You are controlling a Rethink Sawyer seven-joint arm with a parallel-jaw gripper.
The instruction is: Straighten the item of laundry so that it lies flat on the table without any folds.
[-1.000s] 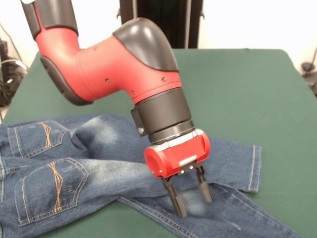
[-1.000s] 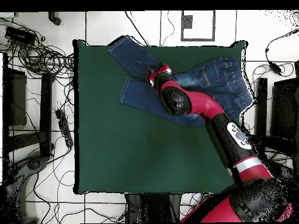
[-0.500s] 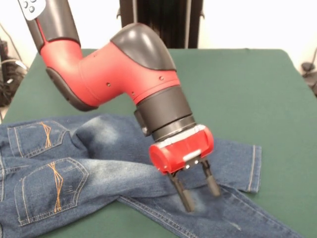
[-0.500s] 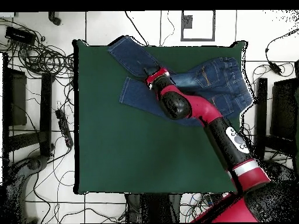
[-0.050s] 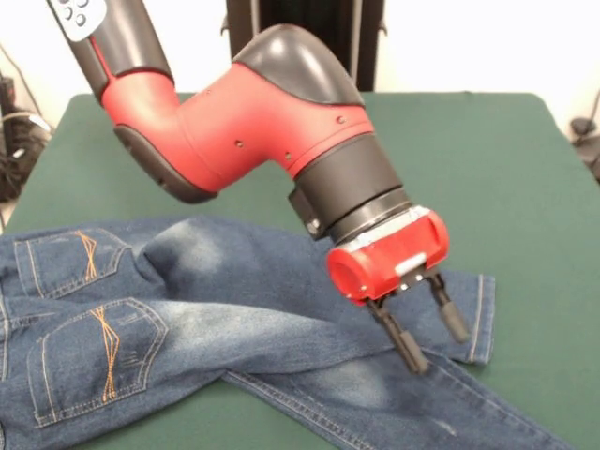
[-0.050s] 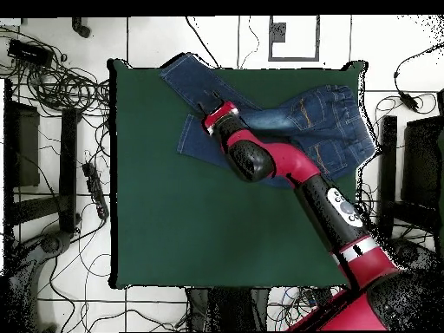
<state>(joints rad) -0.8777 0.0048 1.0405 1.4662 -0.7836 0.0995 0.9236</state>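
Denim fills the near left of my front view: the jeans [image 5: 187,319] lie back-side up on the green bench [image 5: 525,187], two orange-stitched pockets [image 5: 98,352] showing at the left, both legs running off to the right. The nearer leg passes under the claw and out of the picture at the bottom right; the farther leg ends in a stitched hem just right of the claw. The two legs cross or overlap near the middle, and a thick fold ridges the cloth there, so the garment is not flat.

Just above that crossing I see the claw [image 5: 429,328], tilted, its two black fingers [image 5: 401,342] spread apart and holding nothing. The tips hang a little above the cloth; they do not touch it.

Behind it the red and black arm [image 5: 262,122] climbs to the upper left, and past that the bench is bare green felt.

My overhead view adds what the front one cuts off: the jeans [image 6: 286,117] sit along one long edge of the bench [image 6: 173,217], with the waist end overhanging a corner and one leg end reaching the bench's edge. There the fingers show, spread apart.
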